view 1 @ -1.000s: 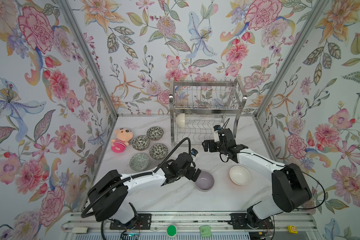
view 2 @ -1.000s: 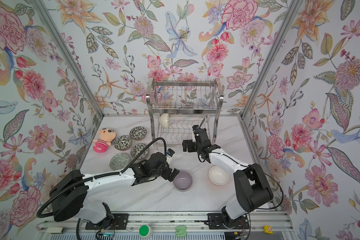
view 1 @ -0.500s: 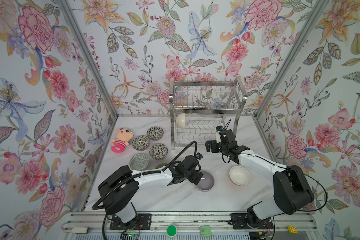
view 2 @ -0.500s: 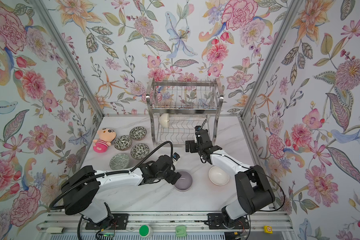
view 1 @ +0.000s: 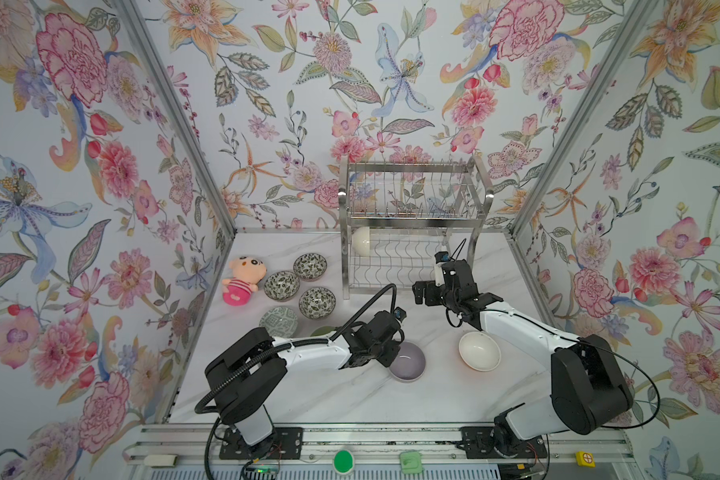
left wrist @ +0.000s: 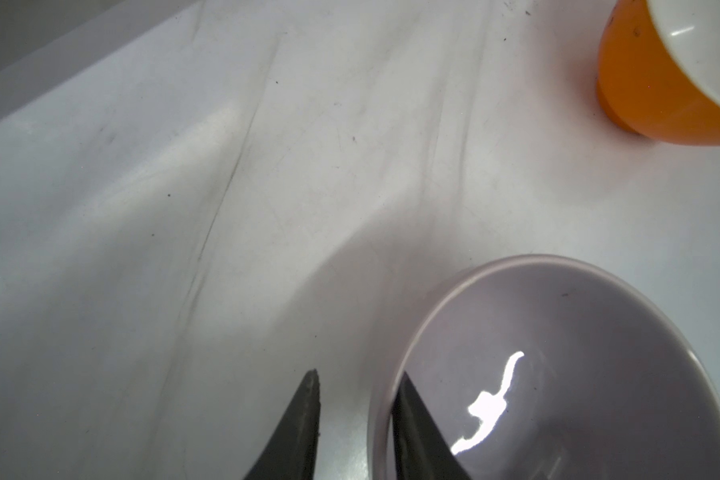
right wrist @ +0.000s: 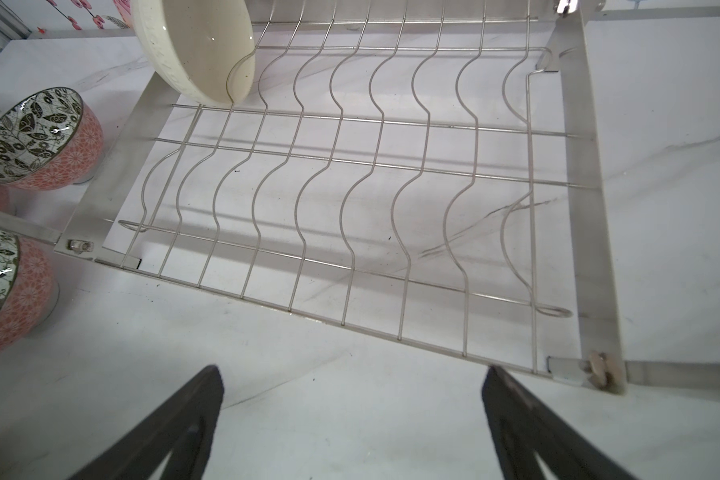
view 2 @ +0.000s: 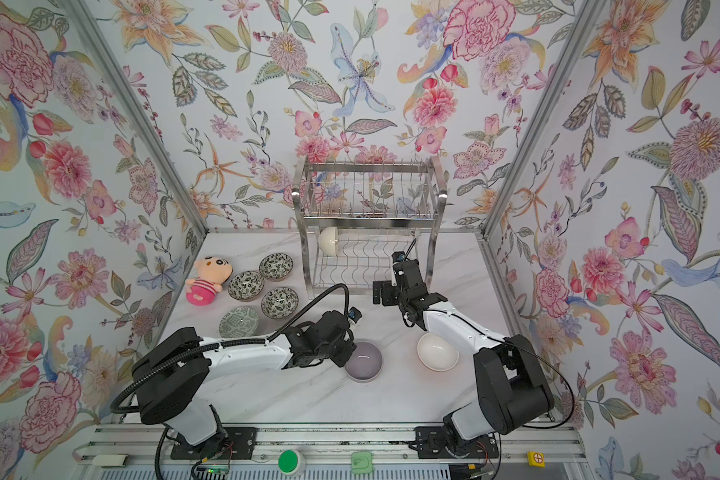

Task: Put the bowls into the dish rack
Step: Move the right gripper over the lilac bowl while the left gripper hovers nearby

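Nearest the front of the bench (view 1: 391, 399), the lilac bowl (view 1: 408, 365) is straddled at its left rim by the left hand (left wrist: 358, 376). The hand is narrowed, one finger inside and one outside, though a firm pinch can't be confirmed tbh. Just right of it, the white-and-orange bowl (view 1: 479, 351) is seen sitting free. Further back, the right hand (right wrist: 352, 370) is held wide and empty, closer to the rack (view 1: 412, 168). There a cream bowl (view 1: 361, 240) is slotted at the lower shelf's left end.

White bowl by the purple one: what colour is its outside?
The white bowl is orange on the outside. The left wrist view shows it best.
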